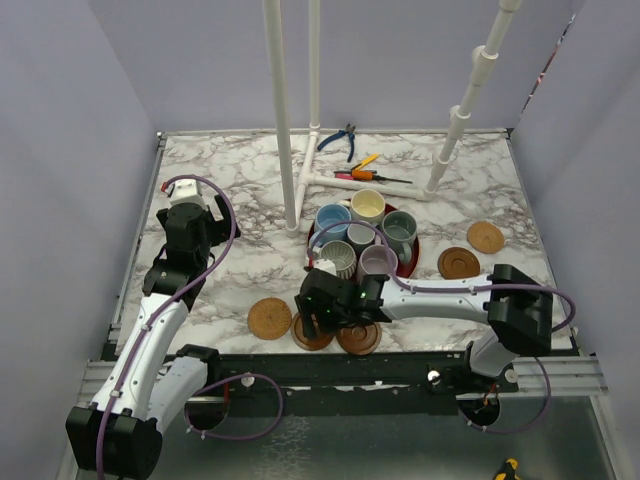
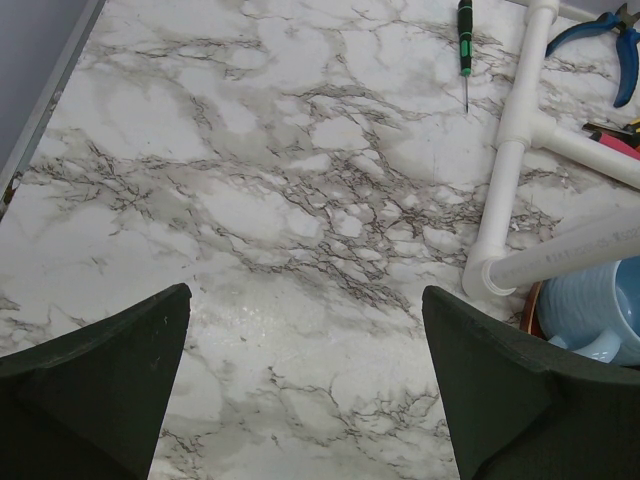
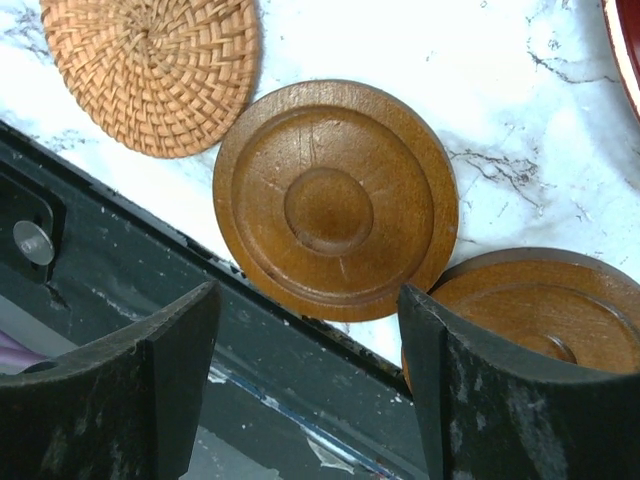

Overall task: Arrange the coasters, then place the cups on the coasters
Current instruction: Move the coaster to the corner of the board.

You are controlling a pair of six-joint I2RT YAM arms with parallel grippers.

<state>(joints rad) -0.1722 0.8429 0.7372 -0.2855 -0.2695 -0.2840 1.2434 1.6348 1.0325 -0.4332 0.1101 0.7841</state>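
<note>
The left jaws stand spread wide over bare marble desk [image 2: 300, 150], pinching nothing. The light blue cup [image 2: 590, 310] sits just off their right side, behind the foot of a white pipe frame [image 2: 520, 150]. A green-handled screwdriver [image 2: 465, 40] and blue pliers [image 2: 612, 45] lie well ahead, to the right.

Seen from above, a red tray [image 1: 410, 262] lies just beyond the right pair of jaws. It also carries the cream-yellow cup [image 1: 367, 205], grey-green cup [image 1: 399, 228], small pale grey cup [image 1: 360, 235], ribbed cup [image 1: 338, 258] and lavender cup [image 1: 377, 263].

The right jaws hang spread and empty at the desk's near edge, over a black rail [image 3: 110, 260]. A ringed wooden coaster [image 3: 335, 200] lies just ahead, centred between them. A woven coaster [image 3: 150, 70] lies just beside it, ahead and left. A second wooden coaster [image 3: 540, 310] is partly hidden behind the right-hand finger. A brown coaster [image 1: 459, 262] and a tan woven coaster [image 1: 485, 237] rest side by side well to the right.
</note>
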